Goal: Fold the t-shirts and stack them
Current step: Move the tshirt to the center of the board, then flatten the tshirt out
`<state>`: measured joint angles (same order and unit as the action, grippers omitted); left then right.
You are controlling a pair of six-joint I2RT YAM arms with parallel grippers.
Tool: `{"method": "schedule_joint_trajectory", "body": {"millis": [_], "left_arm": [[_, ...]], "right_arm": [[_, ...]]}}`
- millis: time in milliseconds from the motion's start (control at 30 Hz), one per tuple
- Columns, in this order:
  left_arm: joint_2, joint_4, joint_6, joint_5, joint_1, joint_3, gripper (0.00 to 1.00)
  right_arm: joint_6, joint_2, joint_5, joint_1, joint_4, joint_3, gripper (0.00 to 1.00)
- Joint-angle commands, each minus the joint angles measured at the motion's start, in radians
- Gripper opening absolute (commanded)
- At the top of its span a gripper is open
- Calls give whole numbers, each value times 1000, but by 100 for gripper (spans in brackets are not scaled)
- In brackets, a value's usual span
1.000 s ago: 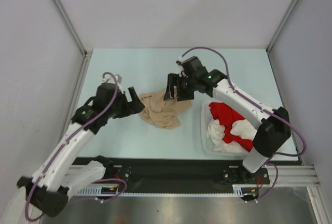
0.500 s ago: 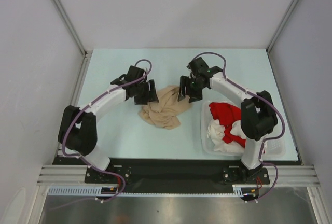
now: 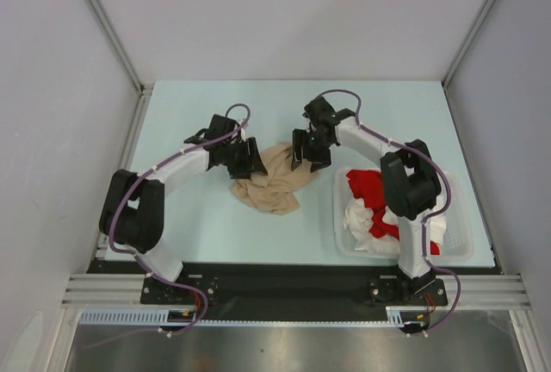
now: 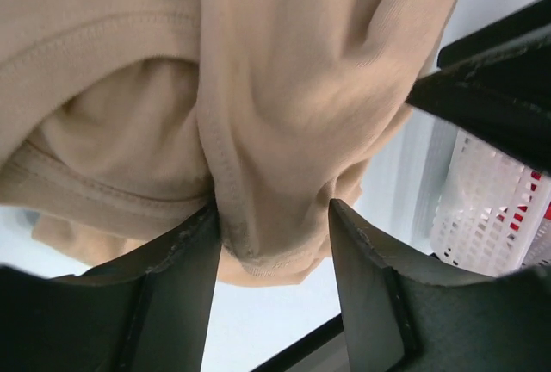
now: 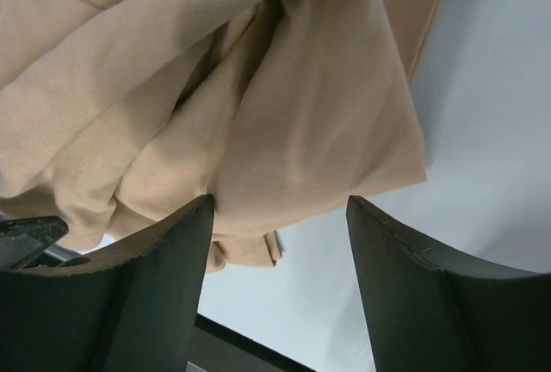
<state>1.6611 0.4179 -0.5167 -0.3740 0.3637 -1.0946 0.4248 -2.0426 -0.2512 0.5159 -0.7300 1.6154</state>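
Observation:
A crumpled beige-tan t-shirt [image 3: 271, 181] lies in a heap on the pale table between my two arms. My left gripper [image 3: 248, 158] is at its upper left edge, open, with a hemmed fold of the shirt [image 4: 275, 131] hanging between its fingers [image 4: 172, 290]. My right gripper [image 3: 306, 150] is at the upper right edge, open, with a corner of the shirt [image 5: 284, 131] lying in the gap next to its left finger [image 5: 155, 277]. A red t-shirt [image 3: 377, 189] and a white one [image 3: 360, 217] lie bunched in the basket.
The white plastic lattice basket [image 3: 456, 234] stands at the near right and also shows in the left wrist view [image 4: 482, 208]. Grey walls with metal rails [image 3: 129, 157] border the table on the left, back and right. A black rail runs along the near edge.
My left arm has swung in from the left and brought its gripper onto the shirt's upper left edge. My right gripper has moved down and settled on the upper right edge.

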Motion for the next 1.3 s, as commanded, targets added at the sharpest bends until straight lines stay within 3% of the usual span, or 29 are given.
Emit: {"method": "schedule_joint_trajectory", "body": {"millis": [0,67,100,167,200,267,300,367,533,667,1000,1267], "left_arm": [[-58,-56,-26,-28,3,39,58],[-28,-64,-32,-32,3,35,49],[-20,-65,-35,-37,1,33,37],[-15,-85,-48,-29,3,30,23],[-21,-61,-49,10,3,16,17],[-37,10,-42,62,4,-54,9],[-50,43,-36,108,4,-79,3],[-138,116,-13,176,4,-112,0],[-348,267,24,412,4,-200,0],[-594,338,23,518,4,-202,0],[-914,548,75,783,3,-329,0],[-1037,575,118,796,4,-500,0]], "right_arm": [[6,-31,10,-11,-2,38,68],[11,-44,12,-14,6,41,66],[9,-47,24,-14,12,40,63],[-6,-63,23,-17,38,38,56],[-23,-82,15,-20,40,50,42],[-32,-90,35,-19,17,70,27],[-37,-85,36,-22,12,74,13],[-49,-36,84,-19,14,64,2],[-63,137,213,-7,-46,69,0],[-78,303,292,27,-68,67,0],[-129,588,426,136,-135,64,0],[-164,810,313,220,-132,89,0]]}}
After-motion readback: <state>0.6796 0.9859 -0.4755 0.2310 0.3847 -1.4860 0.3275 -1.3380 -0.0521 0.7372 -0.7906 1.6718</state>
